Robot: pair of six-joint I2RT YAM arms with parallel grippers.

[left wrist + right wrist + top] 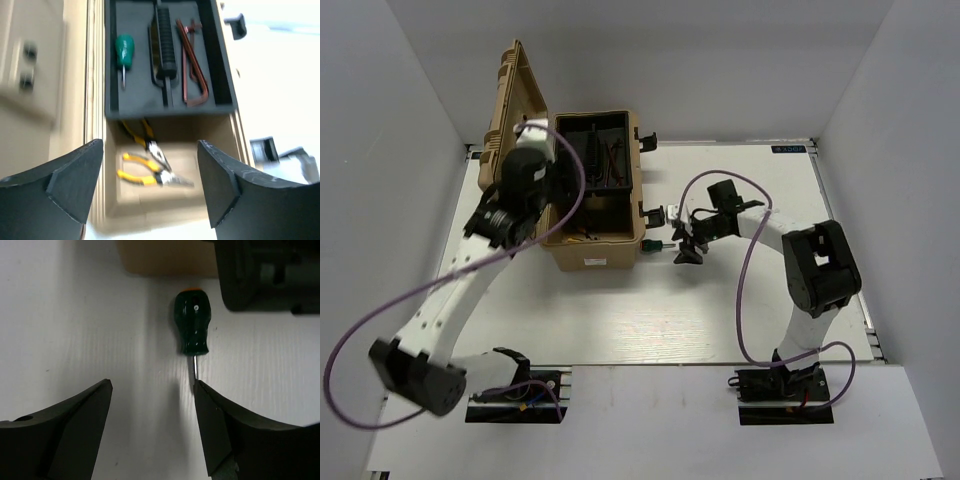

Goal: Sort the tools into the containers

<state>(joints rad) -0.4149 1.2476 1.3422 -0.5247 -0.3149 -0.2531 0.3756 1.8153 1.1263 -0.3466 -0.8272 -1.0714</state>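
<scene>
A screwdriver [192, 330] lies on the table [65, 315] beside the toolbox [592, 255], its tip partly hidden by the right gripper [152, 426], whose jaws are spread. The left gripper [150, 187], jaws spread and empty, hangs over blurry pliers [150, 170] in the box.

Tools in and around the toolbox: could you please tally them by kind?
Screwdrivers: 2, one in the tray, one on the table
Pliers: 2, the second beside the first
Hex keys: at least 2, bundled and too blurred to count exactly
Total: at least 6
</scene>
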